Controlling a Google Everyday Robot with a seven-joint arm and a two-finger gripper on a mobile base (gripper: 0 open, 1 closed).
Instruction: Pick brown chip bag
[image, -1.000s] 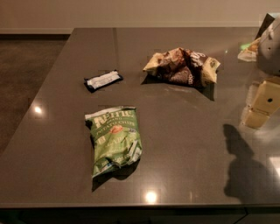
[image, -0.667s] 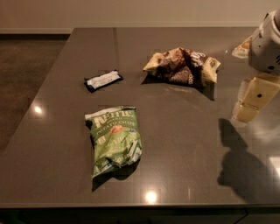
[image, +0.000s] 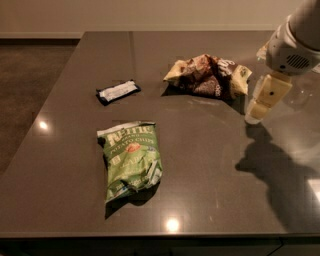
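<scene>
The brown chip bag (image: 205, 75) lies crumpled on the dark grey table (image: 210, 160), right of centre towards the back, with pale cream edges showing at its left and right ends. My gripper (image: 259, 106) hangs from the white arm at the right edge of the view, just to the right of the bag's right end and slightly nearer the camera. It is above the table surface, its shadow falls on the table below it, and it holds nothing that I can see.
A green potato chip bag (image: 131, 160) lies front left of centre. A small black-and-white flat packet (image: 118, 91) lies at the left, behind the green bag. The table's left edge borders a brown carpeted floor (image: 30, 80).
My gripper and arm have moved left and come further into view, closer to the brown chip bag's right end. The bags and the packet have not moved.
</scene>
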